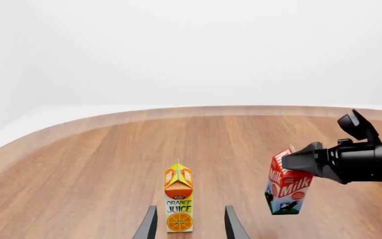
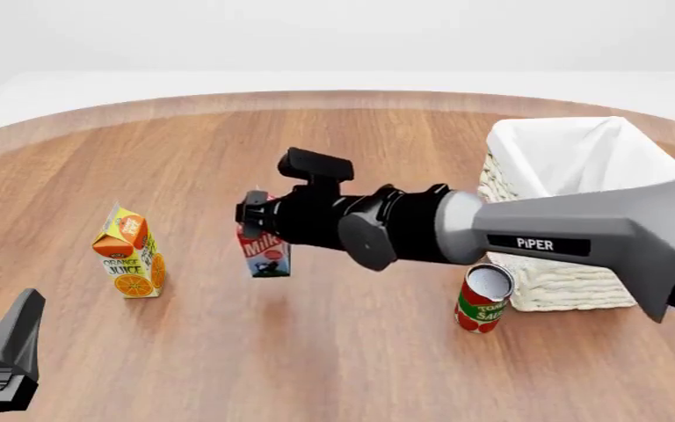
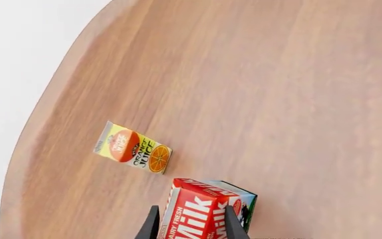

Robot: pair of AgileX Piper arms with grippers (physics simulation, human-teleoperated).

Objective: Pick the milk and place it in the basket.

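Note:
My right gripper (image 2: 250,216) is shut on the milk (image 2: 264,255), a red carton with white lettering, holding it by its top just above the table, slightly tilted. The milk also shows in the left wrist view (image 1: 288,186) and between the fingers in the right wrist view (image 3: 201,211). The whitish wicker basket (image 2: 555,283) with a white liner stands to the right of the milk, apart from it. My left gripper (image 2: 10,341) is open and empty at the near left, its fingers (image 1: 148,225) pointing towards the juice carton.
An orange-yellow juice carton (image 2: 129,255) stands upright left of the milk; it also shows in the left wrist view (image 1: 178,199) and the right wrist view (image 3: 133,148). A red and green tin can (image 2: 482,299) stands against the basket's near left corner. The table's curved edge runs along the far side.

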